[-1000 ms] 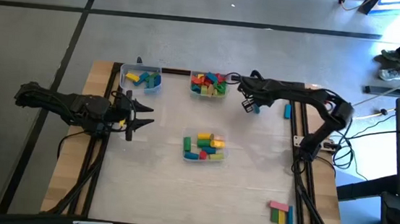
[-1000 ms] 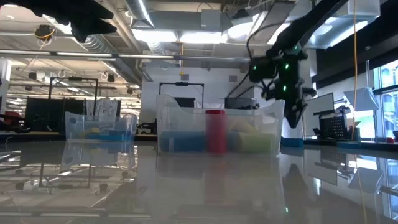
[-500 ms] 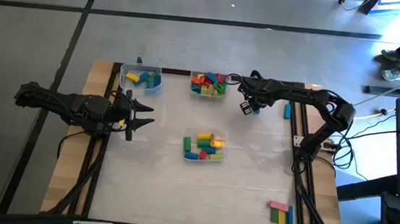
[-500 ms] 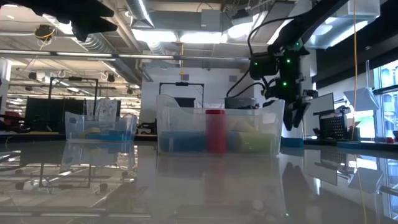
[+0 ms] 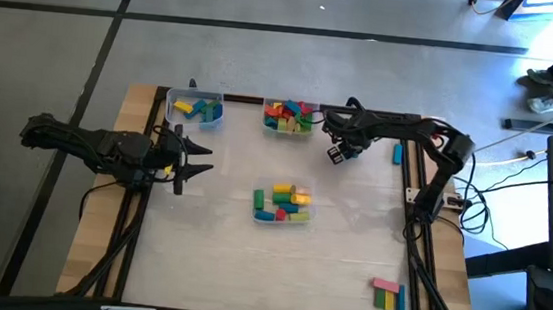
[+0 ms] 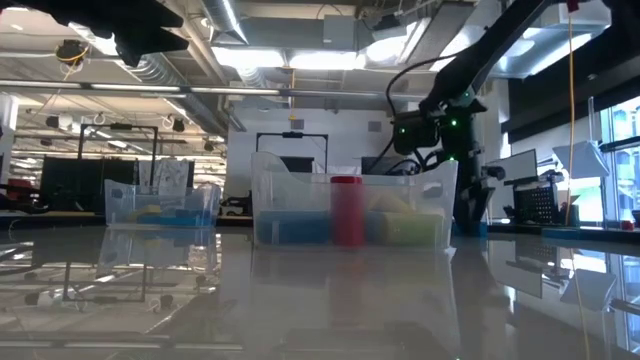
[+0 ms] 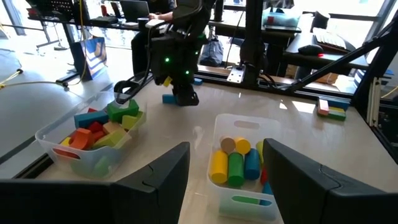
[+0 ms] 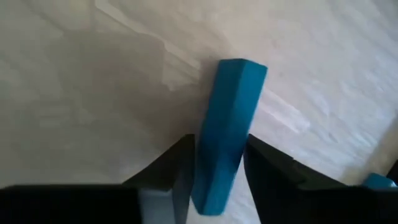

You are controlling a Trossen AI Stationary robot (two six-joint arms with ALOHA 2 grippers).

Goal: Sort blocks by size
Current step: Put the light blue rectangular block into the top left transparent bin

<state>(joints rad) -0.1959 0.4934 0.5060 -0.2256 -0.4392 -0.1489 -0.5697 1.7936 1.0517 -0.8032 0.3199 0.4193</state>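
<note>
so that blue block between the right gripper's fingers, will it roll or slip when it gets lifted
The blue block looks flat-sided and square-edged, so it probably won't roll. It seems rigid and likely light. It is long and sits between the right gripper's fingers near one end, so it may pivot or tilt. Its faces look smooth, so a loose grip could let it slide.

Three clear tubs stand on the bench [image 5: 206, 269]: two at the far edge [image 5: 196, 109] [image 5: 289, 117] and one mid-bench [image 5: 282, 204], each holding several blocks. One blue block [image 5: 396, 153] lies loose near the right edge, and a cluster [image 5: 388, 294] lies at the near right corner. Two arms, each with one pincer.
</note>
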